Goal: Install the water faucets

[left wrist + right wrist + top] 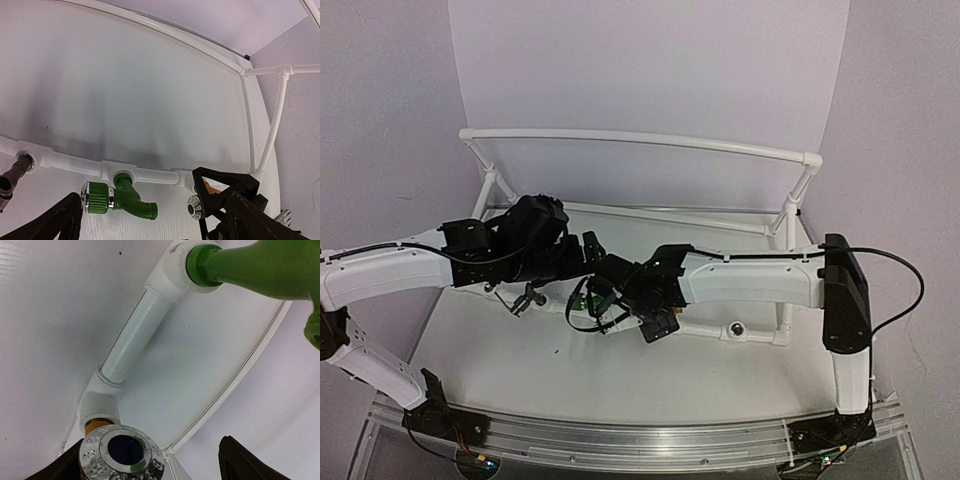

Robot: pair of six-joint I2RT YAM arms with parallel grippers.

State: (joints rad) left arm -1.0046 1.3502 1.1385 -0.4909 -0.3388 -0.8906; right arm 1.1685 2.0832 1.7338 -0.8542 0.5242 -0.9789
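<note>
Three water faucets sit in sockets of the white pipe frame's (75,162) front bar. The dark grey one (12,177) is at the left, the green one (120,197) in the middle tee, and the brass one with its chrome knob (122,452) in the next socket. My right gripper (150,467) is open, jaws straddling the chrome knob, the left finger (55,470) close beside it and the right finger (245,460) well clear. My left gripper (150,230) hangs wide open just in front of the green faucet and holds nothing.
The frame's raised back rail (640,140) spans the table behind the arms. A round open socket (736,328) faces up on the front bar to the right. Both wrists crowd together over the bar's middle (620,285). White walls close in at left, right and rear.
</note>
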